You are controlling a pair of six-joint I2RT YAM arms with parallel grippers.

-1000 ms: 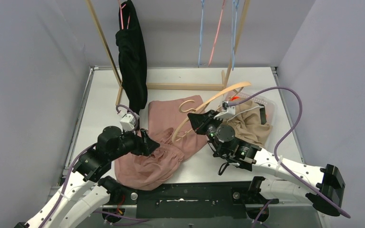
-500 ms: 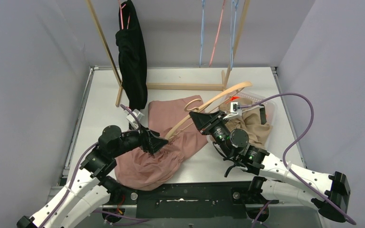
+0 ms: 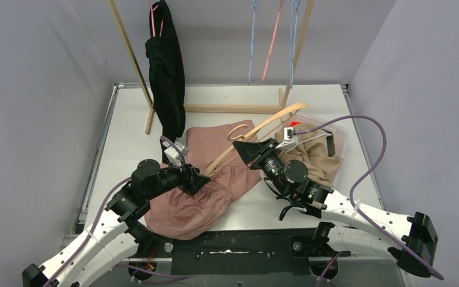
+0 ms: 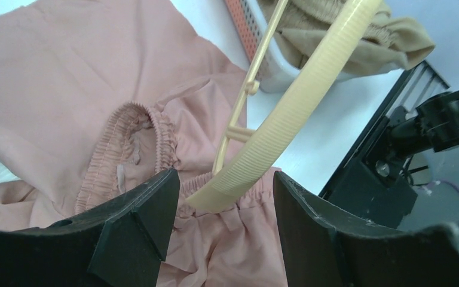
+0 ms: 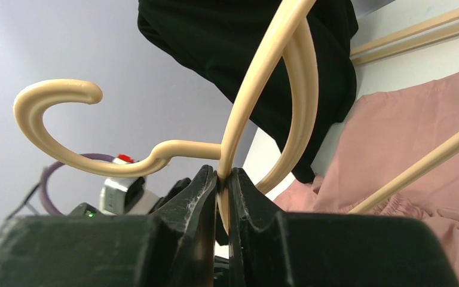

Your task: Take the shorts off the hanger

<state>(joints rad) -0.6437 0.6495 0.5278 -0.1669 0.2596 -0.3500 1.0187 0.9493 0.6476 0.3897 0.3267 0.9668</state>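
Top view: I have both arms stretched forward, elbows low. The left gripper [image 3: 199,179] is over the pink shorts [image 3: 182,212] spread on the bench [image 3: 128,122].
Left wrist: jaws wide, hanger [image 4: 299,100] tip between them.
Right wrist: right gripper [image 5: 224,179] pinches the hanger neck.

3 shorts [image 3: 215,143], poss. 4th in bin [image 3: 340,133]; 2+ hangers [image 4: 302,95]
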